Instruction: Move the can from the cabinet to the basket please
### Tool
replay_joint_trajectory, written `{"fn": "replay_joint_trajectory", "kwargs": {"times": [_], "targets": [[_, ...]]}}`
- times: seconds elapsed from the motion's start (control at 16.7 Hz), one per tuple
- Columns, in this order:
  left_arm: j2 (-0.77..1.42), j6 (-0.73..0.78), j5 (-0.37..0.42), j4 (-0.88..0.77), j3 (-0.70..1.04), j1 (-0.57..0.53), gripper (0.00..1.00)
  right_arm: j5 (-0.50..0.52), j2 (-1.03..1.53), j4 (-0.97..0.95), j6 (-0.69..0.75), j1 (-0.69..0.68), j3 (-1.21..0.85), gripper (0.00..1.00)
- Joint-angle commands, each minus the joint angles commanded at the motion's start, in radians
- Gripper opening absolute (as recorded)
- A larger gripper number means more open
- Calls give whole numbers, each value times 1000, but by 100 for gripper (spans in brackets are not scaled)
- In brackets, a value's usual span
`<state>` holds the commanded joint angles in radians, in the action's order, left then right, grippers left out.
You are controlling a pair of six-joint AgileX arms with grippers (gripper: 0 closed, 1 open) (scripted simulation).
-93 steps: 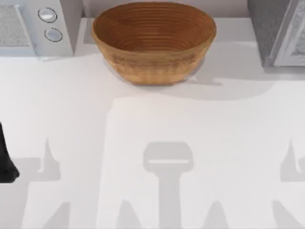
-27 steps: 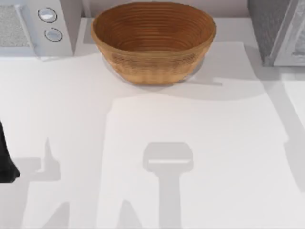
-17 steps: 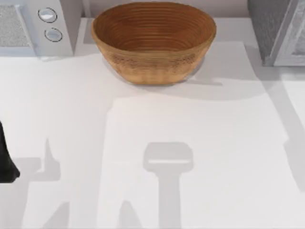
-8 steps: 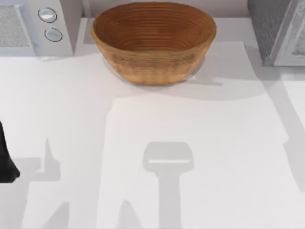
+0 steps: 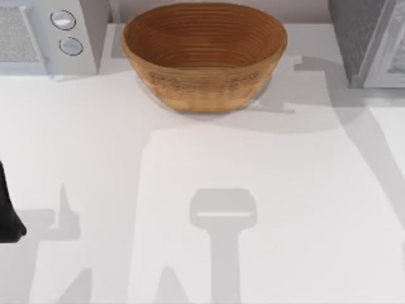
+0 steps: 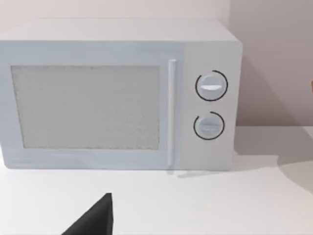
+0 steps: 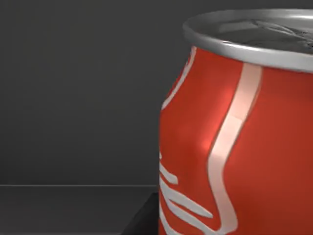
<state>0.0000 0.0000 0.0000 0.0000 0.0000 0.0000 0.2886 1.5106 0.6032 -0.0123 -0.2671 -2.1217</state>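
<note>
Sitting upright inside a dark grey space, the can (image 7: pixel 234 142) is showing close up in the right wrist view, its glossy red side carrying white script and its silver rim catching light; a dark flat floor and plain dark walls are surrounding it, with open room on one side of it. Whether the right gripper's fingers are wide or closed on it I cannot tell.

Along the far edge of the white table (image 5: pixel 202 164), the basket (image 5: pixel 204 88) is standing in the middle, a wide oval bowl of brown woven wicker with ribbed rings inside. The cabinet (image 5: pixel 354 31) is occupying the far right corner, dark speckled grey with a pale framed door, well apart from the basket. The microwave (image 5: pixel 44 38) is filling the far left corner, a smooth white box with two round knobs and a mesh-textured window.

The near and middle stretch of the table is lying broad and flat, crossed by soft grey shadows.

The left arm (image 5: pixel 9 215) is staying parked at the near left edge, one dark fingertip (image 6: pixel 95 220) pointing toward the microwave; its finger spread I cannot tell
</note>
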Motion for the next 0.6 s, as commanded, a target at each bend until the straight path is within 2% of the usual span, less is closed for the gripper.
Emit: {"fn": "replay_joint_trajectory", "kwargs": {"times": [0.24,0.6], "targets": [[0,0,0,0,0,0,100,52,-135,109,0,-55,27,0],[0,0,0,0,0,0,100,56,-146,120,-2,-57,34,0]]}}
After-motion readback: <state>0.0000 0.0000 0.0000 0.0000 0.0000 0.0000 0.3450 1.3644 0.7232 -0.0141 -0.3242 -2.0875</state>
